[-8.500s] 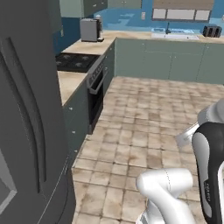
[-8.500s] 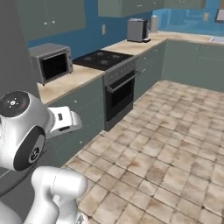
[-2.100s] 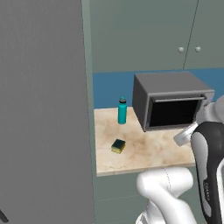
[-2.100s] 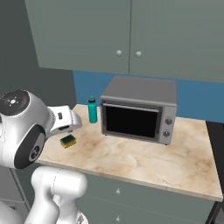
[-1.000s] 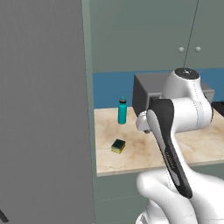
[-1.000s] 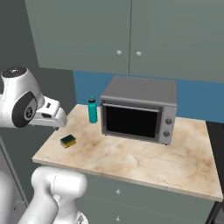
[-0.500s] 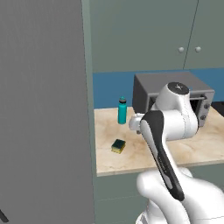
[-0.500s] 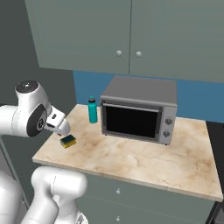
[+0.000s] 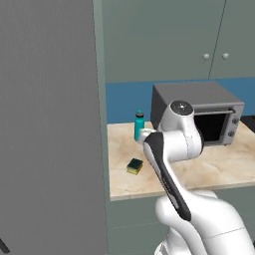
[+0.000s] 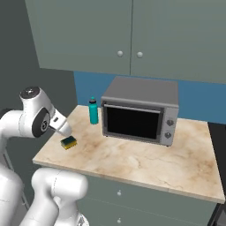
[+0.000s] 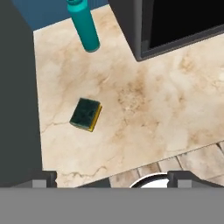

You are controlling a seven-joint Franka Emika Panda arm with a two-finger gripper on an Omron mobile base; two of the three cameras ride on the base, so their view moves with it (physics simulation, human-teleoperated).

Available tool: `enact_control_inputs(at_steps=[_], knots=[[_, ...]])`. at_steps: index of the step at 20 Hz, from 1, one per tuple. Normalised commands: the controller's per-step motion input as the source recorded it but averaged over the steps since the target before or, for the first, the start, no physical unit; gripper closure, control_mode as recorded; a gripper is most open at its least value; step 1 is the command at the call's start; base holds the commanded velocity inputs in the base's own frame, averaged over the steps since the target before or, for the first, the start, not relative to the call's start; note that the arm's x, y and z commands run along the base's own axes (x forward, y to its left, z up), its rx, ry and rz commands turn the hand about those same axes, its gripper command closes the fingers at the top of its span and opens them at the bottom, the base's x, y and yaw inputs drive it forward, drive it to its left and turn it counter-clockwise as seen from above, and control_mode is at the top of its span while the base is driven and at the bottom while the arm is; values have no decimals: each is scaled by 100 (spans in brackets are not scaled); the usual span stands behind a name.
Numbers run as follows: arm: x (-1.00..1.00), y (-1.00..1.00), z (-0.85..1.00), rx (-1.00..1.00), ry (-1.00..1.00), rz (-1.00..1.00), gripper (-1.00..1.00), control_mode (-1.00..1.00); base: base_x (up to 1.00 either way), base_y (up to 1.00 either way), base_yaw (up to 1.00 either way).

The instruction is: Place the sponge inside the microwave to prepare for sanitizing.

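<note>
The sponge (image 9: 134,166) (image 10: 68,142) lies flat on the marble counter near its left front corner, dark green top up with a yellow edge showing. My gripper (image 10: 65,130) hangs just above and left of it, apart from it. In the hand view the sponge (image 11: 86,114) lies a good way ahead of the gripper (image 11: 113,180), whose two fingertips (image 11: 43,179) stand wide apart, open and holding nothing. The microwave is in view.
A boxy grey microwave with a dark window stands at the back of the counter (image 10: 145,163). A teal bottle (image 10: 93,111) (image 11: 84,26) stands beside it. A tall dark panel (image 9: 50,124) bounds the counter's left side. Wall cabinets (image 10: 132,31) hang above.
Over the last second the arm has swung down and forward, bringing the gripper close above the sponge. The sponge, bottle and microwave have not moved.
</note>
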Motion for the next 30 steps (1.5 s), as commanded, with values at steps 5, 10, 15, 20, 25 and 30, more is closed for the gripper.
enact_control_inputs(at_steps=[5, 10, 15, 20, 25, 30], knots=[[41, 7, -21, 3, 11, -6, -100, -100, 0, 0, 0], [33, 1, -31, 2, 14, -1, -100, -100, 0, 0, 0], [30, 5, -34, 1, 8, 0, -100, -100, 0, 0, 0], [27, 17, -39, 0, 0, -5, -100, -100, 0, 0, 0], [36, 20, -38, 0, 0, -8, -100, -100, 0, 0, 0], [29, 10, -37, 2, 0, -6, -100, -100, 0, 0, 0]])
